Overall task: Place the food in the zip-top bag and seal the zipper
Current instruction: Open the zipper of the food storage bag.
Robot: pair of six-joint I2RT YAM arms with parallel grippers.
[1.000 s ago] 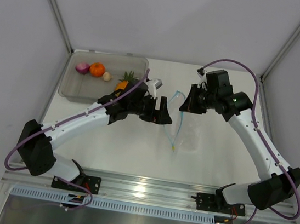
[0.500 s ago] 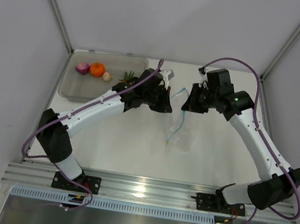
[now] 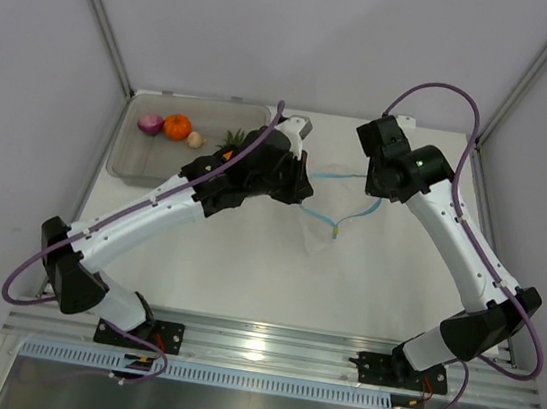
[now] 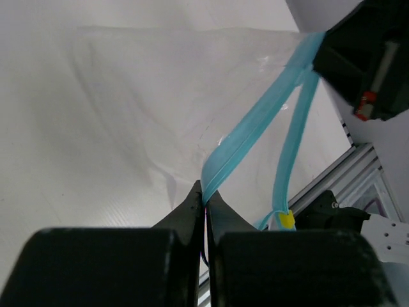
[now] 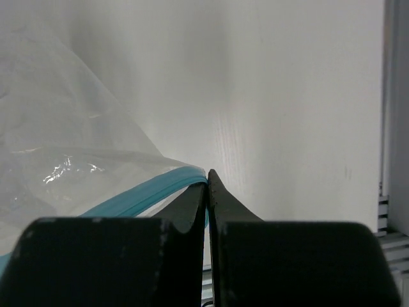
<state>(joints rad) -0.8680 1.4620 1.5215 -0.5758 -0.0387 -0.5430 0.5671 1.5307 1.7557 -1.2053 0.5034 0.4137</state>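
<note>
The left pincer point(image 4: 204, 192) and right pincer point(image 5: 208, 179) are both clamped tight on the zipper point(image 3: 343, 176). One lip is stretched between them and the other sags, so the zip-top bag point(image 3: 318, 233) hangs over the worktop point(image 3: 244, 271) with its mouth held agape, likely for loading. The food sits well apart in the grey tray point(image 3: 127, 170): onion point(image 3: 150, 125), orange point(image 3: 177, 126), and pineapple point(image 3: 229, 141) (half hidden by the left arm)
</note>
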